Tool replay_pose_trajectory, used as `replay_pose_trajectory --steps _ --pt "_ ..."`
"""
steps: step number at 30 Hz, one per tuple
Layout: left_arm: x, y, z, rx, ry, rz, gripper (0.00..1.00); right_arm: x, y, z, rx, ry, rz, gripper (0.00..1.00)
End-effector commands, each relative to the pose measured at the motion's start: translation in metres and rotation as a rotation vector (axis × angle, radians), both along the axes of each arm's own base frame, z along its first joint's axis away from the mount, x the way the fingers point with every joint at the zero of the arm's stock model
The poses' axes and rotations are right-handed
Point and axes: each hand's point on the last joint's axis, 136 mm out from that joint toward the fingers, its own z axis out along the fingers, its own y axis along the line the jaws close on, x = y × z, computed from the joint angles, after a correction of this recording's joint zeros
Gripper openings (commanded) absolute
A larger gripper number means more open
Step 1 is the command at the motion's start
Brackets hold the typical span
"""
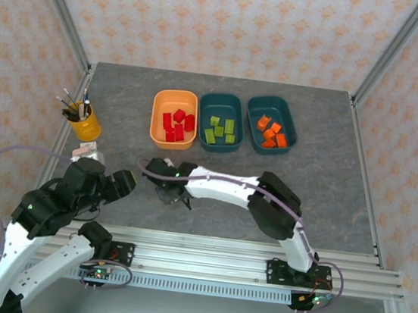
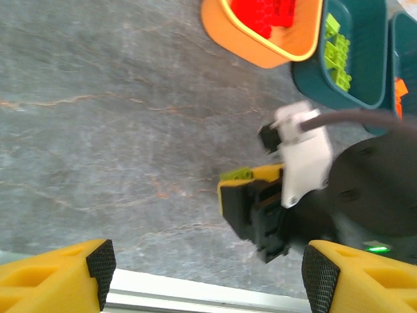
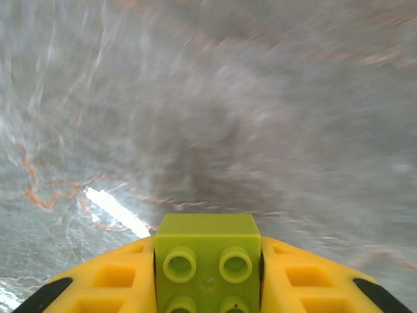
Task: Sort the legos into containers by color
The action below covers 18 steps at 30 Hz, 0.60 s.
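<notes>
My right hand grips a green brick; the middle tub, holding the greens, lies beyond it, slightly right.

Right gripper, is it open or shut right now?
The right gripper is shut on a lime green lego, clamped between its yellow fingers.

The grey marbled table carries a row: light orange tub, middle teal tub, right teal tub. A yellow pen cup stands well left.
</notes>
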Motion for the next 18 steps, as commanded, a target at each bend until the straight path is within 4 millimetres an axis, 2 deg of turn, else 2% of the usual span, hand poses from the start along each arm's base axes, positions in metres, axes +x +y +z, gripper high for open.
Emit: replay_pose_trajectory --steps 1,5,8,13,18 --pt "0.029 -0.032 0.006 -0.065 -0.037 -0.081 0.79 0.054 -0.028 0.079 0.098 -0.092 -0.139 0.34" --pt "0.067 -0.056 0.019 -0.089 -0.068 -0.107 0.81 0.110 -0.058 0.097 0.124 -0.088 -0.273 0.33" --pt "0.099 -0.069 0.026 -0.089 -0.058 -0.121 0.83 0.157 -0.077 0.100 0.147 -0.082 -0.387 0.32" --pt "0.158 -0.086 0.026 -0.160 -0.034 -0.114 0.83 0.233 -0.107 0.088 0.165 -0.078 -0.577 0.30" --pt "0.206 -0.095 0.027 -0.143 -0.052 -0.128 0.83 0.290 -0.119 0.077 0.201 -0.111 -0.656 0.30"
